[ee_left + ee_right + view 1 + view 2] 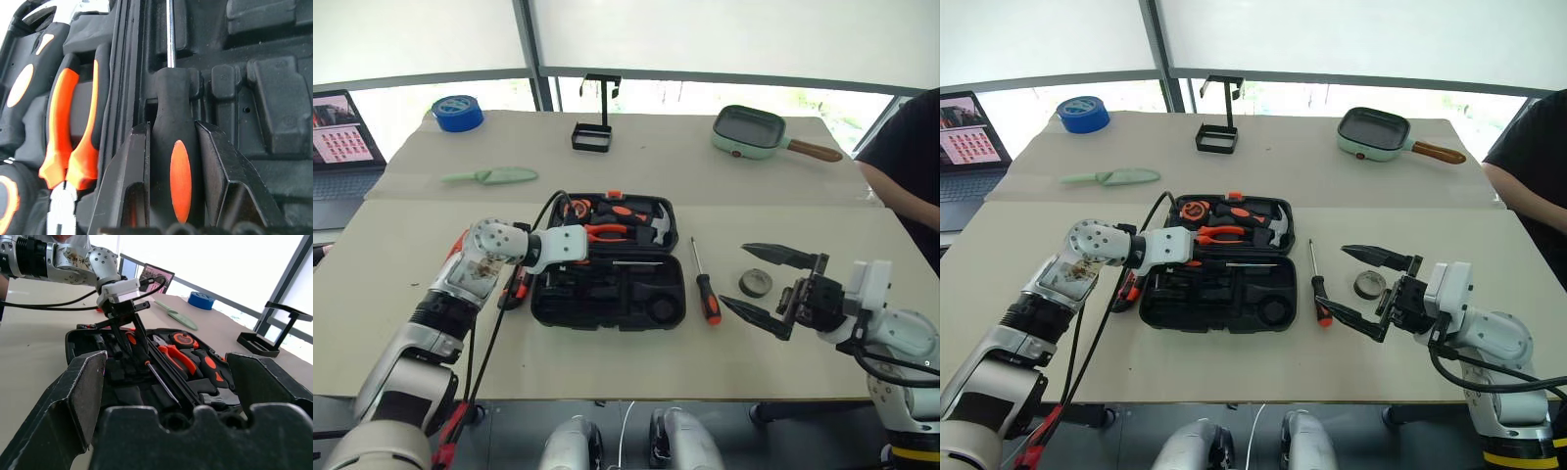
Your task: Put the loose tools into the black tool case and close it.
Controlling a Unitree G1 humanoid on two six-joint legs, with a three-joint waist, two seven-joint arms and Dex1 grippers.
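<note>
Nearest us, our right gripper (781, 291) hangs wide open beside a loose screwdriver (704, 285) and small tape roll (756, 283). Our left gripper (172, 161) clamps a black-and-orange screwdriver (171, 137) over the open tool case (607, 289). We read no lettering.

The left arm is stretched from seven o'clock toward the middle of the head view, its wrist bent toward three o'clock and its pincer (128, 328) angled downward, clamped on a black-and-orange screwdriver handle (177, 161). The right arm is held at four o'clock, its pincer (766, 286) pointed toward nine o'clock with the fingers spread wide, nothing between them.
</note>
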